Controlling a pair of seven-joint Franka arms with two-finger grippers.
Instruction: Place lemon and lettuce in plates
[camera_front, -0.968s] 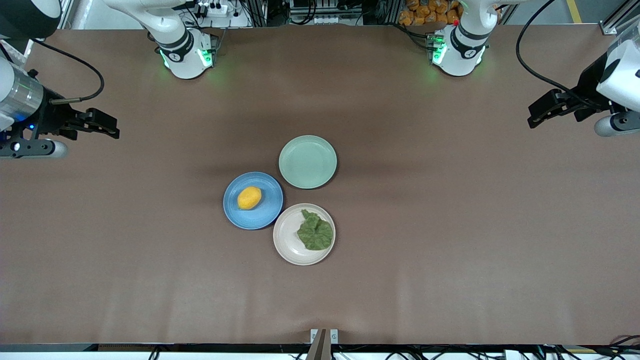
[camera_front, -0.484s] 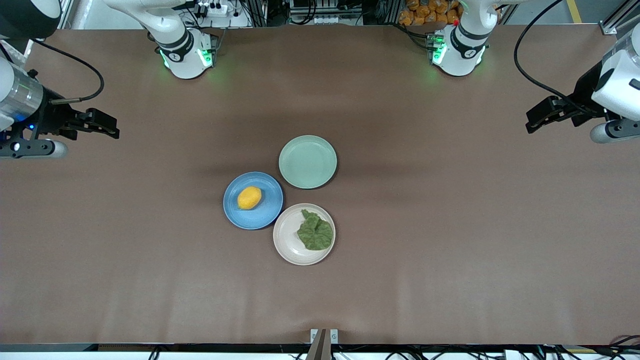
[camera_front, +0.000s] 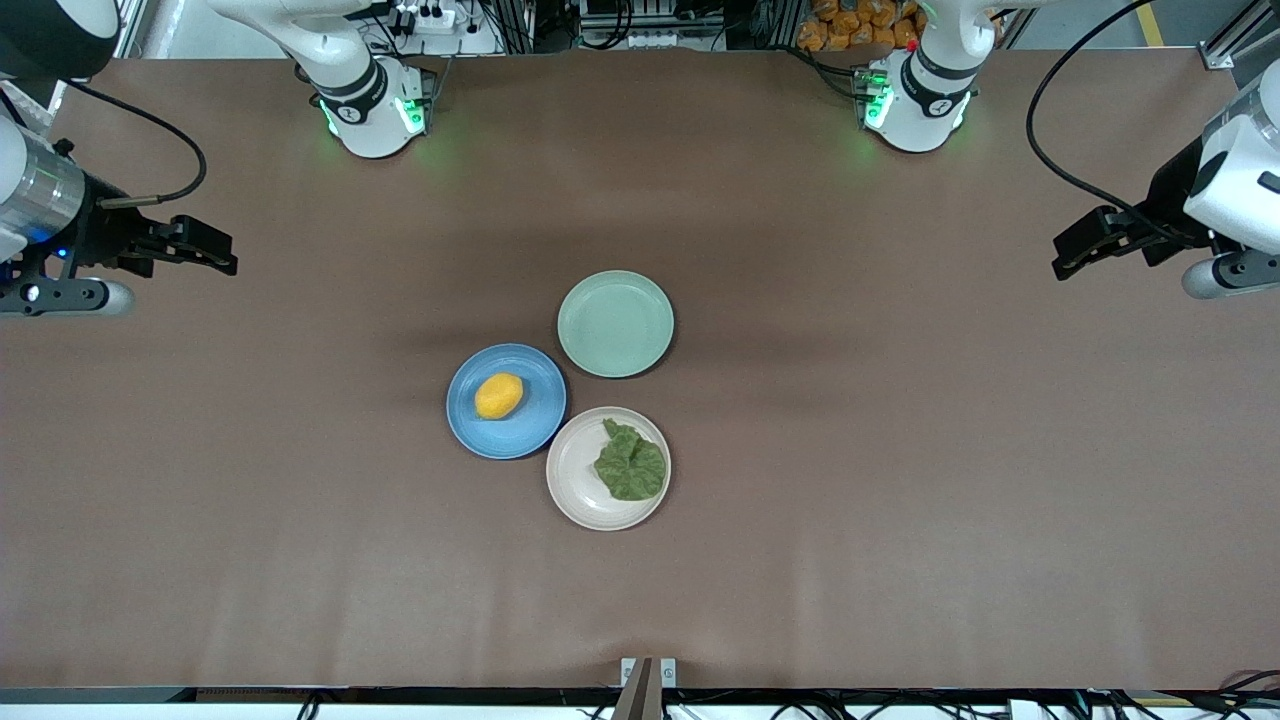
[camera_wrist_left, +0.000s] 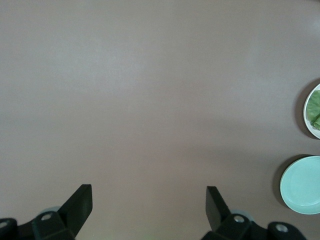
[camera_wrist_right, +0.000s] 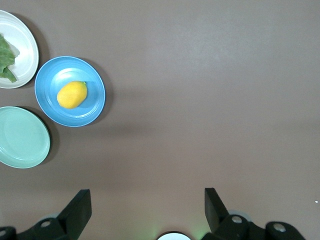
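The yellow-orange lemon lies in the blue plate at mid-table; both show in the right wrist view, lemon in blue plate. The dark green lettuce lies in the cream-white plate, which stands beside the blue plate and nearer to the front camera; its edge shows in the left wrist view. My left gripper is open and empty, up over the left arm's end of the table. My right gripper is open and empty, up over the right arm's end.
An empty pale mint-green plate stands farther from the front camera than the other two plates, close to them; it shows in both wrist views. Bare brown table surface lies all around the plates.
My left gripper has shifted slightly over its end of the table. The right arm, the plates, the lemon and the lettuce have not moved.
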